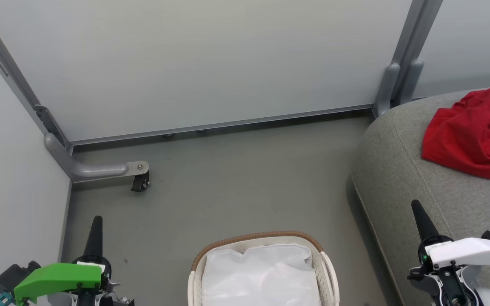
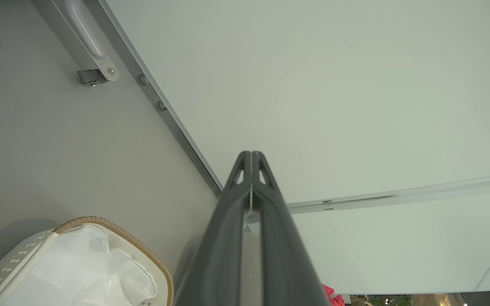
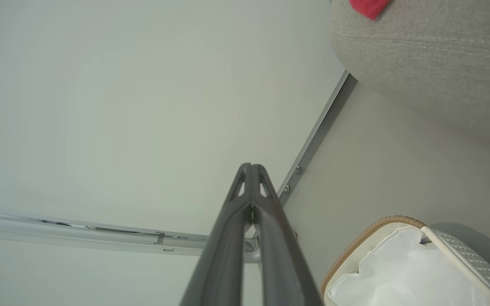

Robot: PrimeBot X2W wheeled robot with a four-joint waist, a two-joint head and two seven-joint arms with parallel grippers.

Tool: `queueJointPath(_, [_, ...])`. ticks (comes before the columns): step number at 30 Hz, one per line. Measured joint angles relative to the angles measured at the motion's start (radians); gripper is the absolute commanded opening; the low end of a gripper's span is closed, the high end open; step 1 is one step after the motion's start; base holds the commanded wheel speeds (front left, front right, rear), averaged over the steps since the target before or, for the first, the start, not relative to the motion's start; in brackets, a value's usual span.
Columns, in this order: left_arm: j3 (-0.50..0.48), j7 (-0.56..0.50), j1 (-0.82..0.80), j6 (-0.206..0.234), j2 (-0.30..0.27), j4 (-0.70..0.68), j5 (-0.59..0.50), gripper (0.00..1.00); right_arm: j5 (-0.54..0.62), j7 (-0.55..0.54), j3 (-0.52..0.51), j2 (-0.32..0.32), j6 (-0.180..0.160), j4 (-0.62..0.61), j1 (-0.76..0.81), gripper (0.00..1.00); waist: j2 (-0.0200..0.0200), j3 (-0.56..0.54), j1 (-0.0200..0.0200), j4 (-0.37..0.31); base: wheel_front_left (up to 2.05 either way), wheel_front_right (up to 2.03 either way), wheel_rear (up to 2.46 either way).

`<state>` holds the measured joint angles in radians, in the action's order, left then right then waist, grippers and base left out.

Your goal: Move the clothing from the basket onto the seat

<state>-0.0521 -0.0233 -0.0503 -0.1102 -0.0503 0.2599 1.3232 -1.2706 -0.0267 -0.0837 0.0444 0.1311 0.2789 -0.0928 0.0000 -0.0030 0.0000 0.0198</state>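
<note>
clothing (image 1: 470, 131) cut off at right edge, basket (image 1: 257, 236) half cropped

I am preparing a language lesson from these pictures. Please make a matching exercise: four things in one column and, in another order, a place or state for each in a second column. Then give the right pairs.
Column one
1. clothing
2. basket
3. left gripper
4. right gripper

Column two
A. stands on the floor, with a white liner showing inside
B. shut, with a white housing at its wrist
C. lies crumpled on the grey seat
D. shut, with a green housing at its wrist

Right pairs: 1-C, 2-A, 3-D, 4-B
</note>
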Motion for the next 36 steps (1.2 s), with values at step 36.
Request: queueJointPath(36, [-0.048, -0.073, -0.044, -0.015, 0.0, -0.012, 0.243, 0.0, -0.285, -0.073, -0.025, 0.002, 0.0, -0.028, -0.009, 0.0, 0.0, 0.005, 0.0, -0.016, 0.0, 0.0, 0.0])
